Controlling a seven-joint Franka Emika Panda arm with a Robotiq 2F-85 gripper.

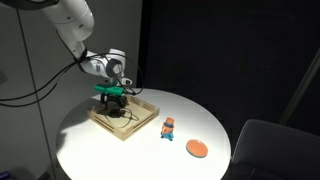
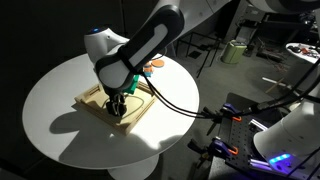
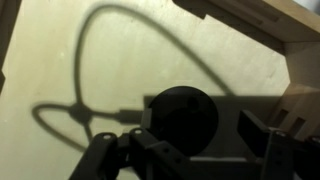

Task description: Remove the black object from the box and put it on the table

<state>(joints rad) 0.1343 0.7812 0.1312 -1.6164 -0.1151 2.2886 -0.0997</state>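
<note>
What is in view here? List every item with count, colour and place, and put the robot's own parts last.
table: 1, white, round, carries the items below
box: 1, light wood, on the table under the arm
black object: 1, black, inside the box, between the gripper's fingers in the wrist view
toy: 1, orange and blue, on the table beside the box
disc: 1, orange, on the table past the toy, near the edge
chair: 1, dark, off the table
arm: 1, white, reaching over the box
gripper: 1, black, down in the box, open
</note>
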